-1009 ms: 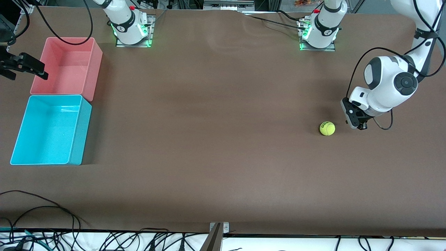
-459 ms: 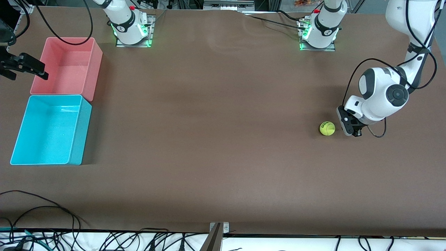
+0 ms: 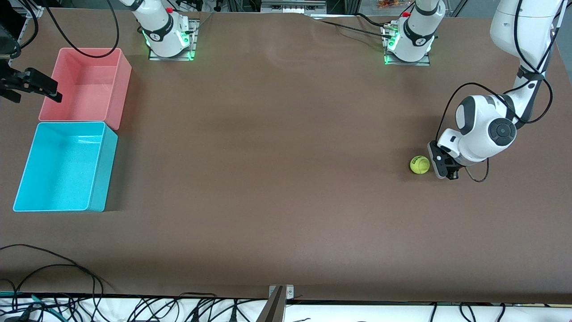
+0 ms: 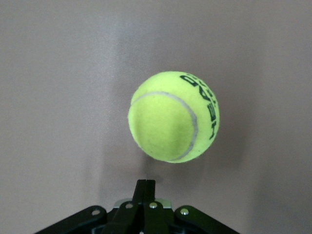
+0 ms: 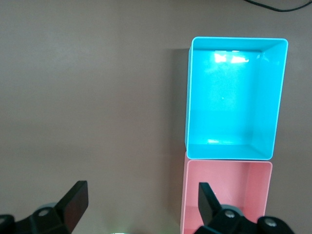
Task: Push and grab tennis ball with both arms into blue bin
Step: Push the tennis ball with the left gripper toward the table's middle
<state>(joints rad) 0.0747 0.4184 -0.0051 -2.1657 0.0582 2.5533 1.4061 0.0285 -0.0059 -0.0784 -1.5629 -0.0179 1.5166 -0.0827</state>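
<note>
front: ball toward left arm's end, well apart from blue bin; left gripper low just beside it; right gripper waiting by pink bin | left wrist: fingers pressed together, empty, not quite touching ball; light, fuzzy, likely rolls if nudged at mid-height | right wrist: fingers spread wide, empty, above bins

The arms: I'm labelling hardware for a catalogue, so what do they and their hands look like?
Both arms are glossy white with rounded joints and dark grey bands, green lights glowing at their bases. A black cable loops along the left arm. The left hand and the right hand are black, with two fingers.
</note>
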